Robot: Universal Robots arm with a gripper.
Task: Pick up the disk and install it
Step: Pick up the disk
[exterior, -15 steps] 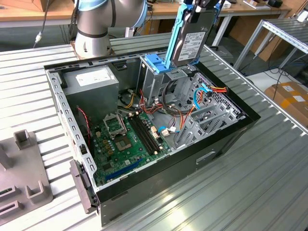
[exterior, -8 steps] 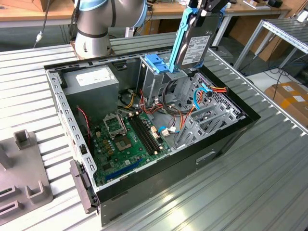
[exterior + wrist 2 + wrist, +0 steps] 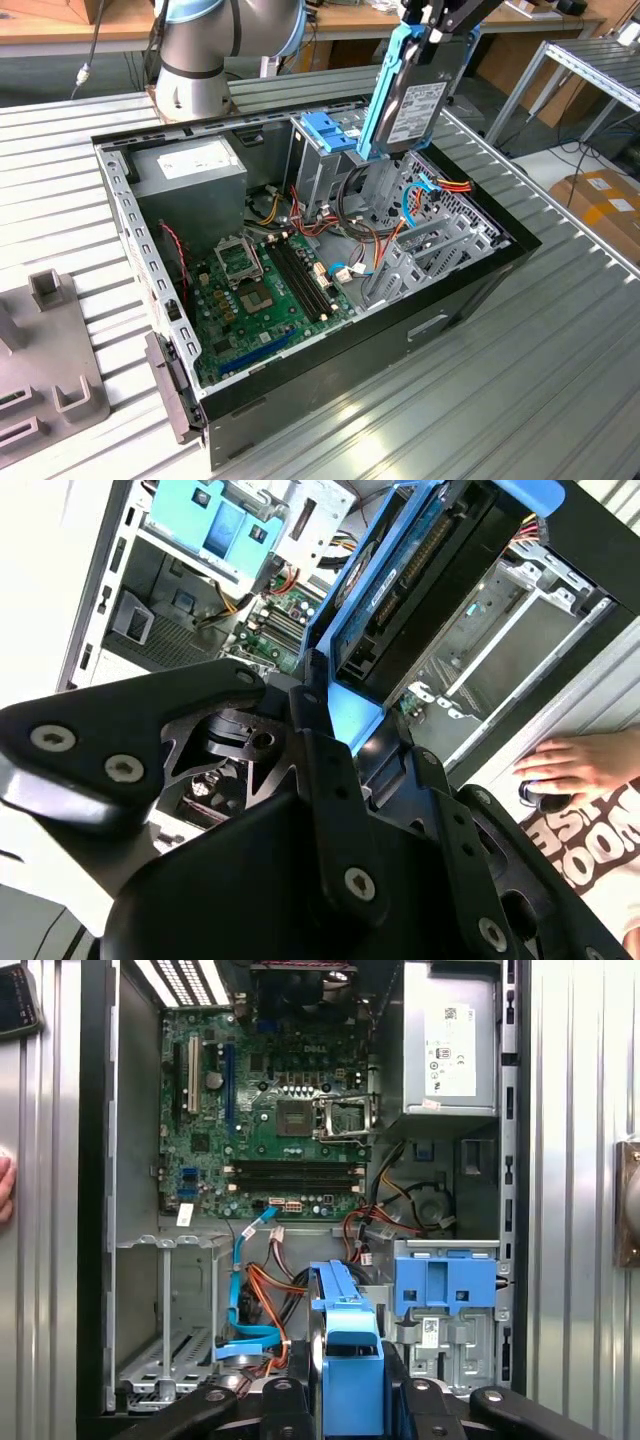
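Gripper [image 3: 352, 1385] clamped on the blue tab of the disk [image 3: 412, 110], hanging right under it above the open case [image 3: 330, 375]. Could easily snag the loose cables [image 3: 452, 186] below, or go in crooked and jam.

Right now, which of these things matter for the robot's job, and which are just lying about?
In the job: the disk, held by the gripper; open computer case; its empty drive cage.
Lying about: grey fixture block; cardboard box; a person's hand.
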